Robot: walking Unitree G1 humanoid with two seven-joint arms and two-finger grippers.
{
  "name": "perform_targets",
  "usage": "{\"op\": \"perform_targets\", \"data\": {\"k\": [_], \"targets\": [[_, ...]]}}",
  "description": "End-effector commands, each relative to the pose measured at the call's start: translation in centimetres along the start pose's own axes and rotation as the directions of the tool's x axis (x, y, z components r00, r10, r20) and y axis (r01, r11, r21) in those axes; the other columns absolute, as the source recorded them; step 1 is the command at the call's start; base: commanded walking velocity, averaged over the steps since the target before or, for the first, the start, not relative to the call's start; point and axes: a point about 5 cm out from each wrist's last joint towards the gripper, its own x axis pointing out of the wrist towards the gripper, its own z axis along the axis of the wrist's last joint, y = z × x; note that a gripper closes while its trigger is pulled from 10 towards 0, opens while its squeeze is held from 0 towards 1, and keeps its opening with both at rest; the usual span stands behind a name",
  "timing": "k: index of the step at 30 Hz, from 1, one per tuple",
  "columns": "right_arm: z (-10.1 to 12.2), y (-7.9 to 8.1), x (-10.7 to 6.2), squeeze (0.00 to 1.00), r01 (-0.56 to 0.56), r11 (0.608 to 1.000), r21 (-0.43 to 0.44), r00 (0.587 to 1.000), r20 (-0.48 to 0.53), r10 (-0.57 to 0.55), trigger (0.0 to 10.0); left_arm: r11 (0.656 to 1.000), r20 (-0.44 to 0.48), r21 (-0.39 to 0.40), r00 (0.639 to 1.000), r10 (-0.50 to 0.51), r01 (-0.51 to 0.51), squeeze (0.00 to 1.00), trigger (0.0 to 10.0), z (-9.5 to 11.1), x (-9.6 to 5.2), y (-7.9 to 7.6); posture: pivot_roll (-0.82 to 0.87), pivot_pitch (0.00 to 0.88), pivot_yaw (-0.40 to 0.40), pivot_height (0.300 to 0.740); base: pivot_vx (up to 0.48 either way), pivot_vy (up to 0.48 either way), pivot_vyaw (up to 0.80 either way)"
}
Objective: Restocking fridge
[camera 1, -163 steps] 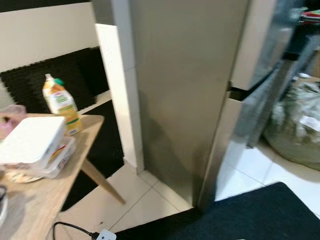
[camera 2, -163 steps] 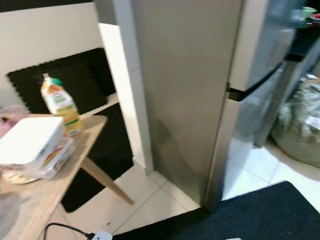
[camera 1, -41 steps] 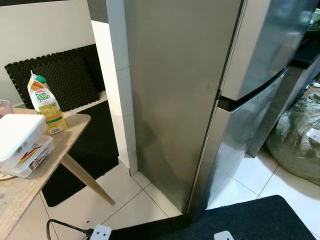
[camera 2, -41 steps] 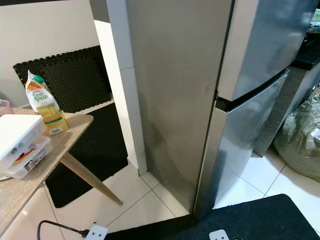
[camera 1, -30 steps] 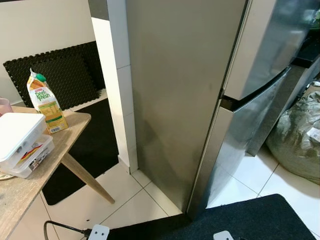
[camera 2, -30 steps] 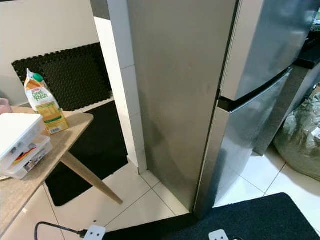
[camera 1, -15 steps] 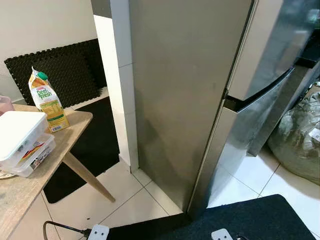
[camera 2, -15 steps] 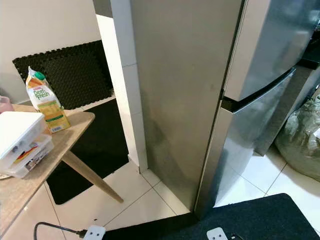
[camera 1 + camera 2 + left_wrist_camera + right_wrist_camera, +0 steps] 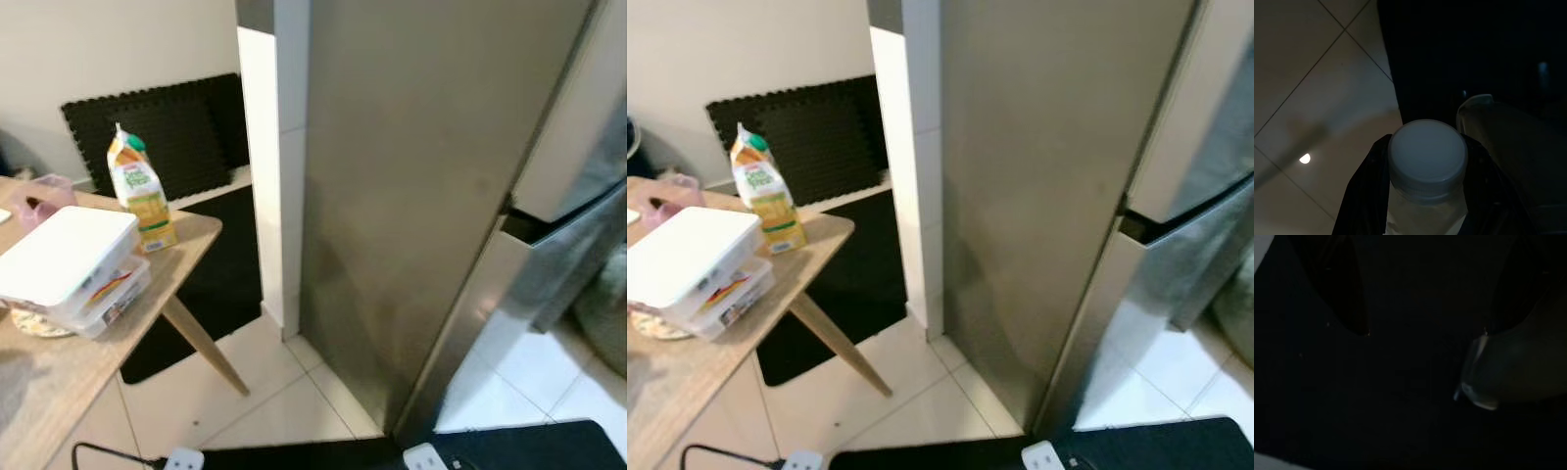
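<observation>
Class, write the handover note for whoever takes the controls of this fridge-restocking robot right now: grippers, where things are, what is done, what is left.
Left gripper: shut on a white-capped bottle, hanging low over the tiled floor.
Right gripper: wrist view too dark to judge.
Fridge: directly ahead, both doors closed.
Wooden table to the robot's left holds a juice carton and stacked white containers.
Done: bottle in hand.
Left: open the fridge, put the bottle inside, probably fetch the table items.

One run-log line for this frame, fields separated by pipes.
left gripper: shut on white-capped bottle | fridge: doors closed | juice carton: upright on wooden table | right gripper: dark view
</observation>
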Motion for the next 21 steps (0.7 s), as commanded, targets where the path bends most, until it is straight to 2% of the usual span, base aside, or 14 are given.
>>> {"op": "perform_targets", "data": {"k": [1, 7, 15, 21], "targets": [[-0.03, 0.12, 0.01, 0.0, 0.002, 1.0, 0.011, 1.0, -0.004, -0.002, 10.0, 1.0, 0.014, 0.007, 1.0, 0.0, 0.0, 0.0, 10.0, 0.34, 0.01, 0.1, -0.03, 0.0, 0.004, 0.74, 0.27, 0.0, 0.0], [-0.13, 0.1, 0.02, 0.0, 0.016, 0.999, 0.037, 1.0, -0.02, -0.015, 10.0, 1.0, 0.013, 0.014, 1.0, -0.005, 0.005, 0.0, 10.0, 0.31, 0.01, 0.05, -0.04, 0.0, 0.005, 0.74, 0.27, 0.0, 0.0], [-0.3, -0.08, 0.0, 0.0, 0.029, 0.998, 0.048, 0.999, -0.025, -0.027, 10.0, 1.0, 0.011, 0.017, 1.0, -0.012, 0.011, 0.0, 10.0, 0.27, 0.02, -0.1, -0.04, 0.0, 0.004, 0.74, 0.27, 0.0, -0.7], [-0.34, -0.09, -0.01, 0.0, 0.027, 0.999, 0.04, 0.999, -0.023, -0.026, 10.0, 1.0, 0.009, 0.021, 1.0, -0.013, 0.013, 0.0, 10.0, 0.22, 0.02, -0.13, -0.04, 0.0, 0.004, 0.74, 0.265, 0.0, 0.0]]}}
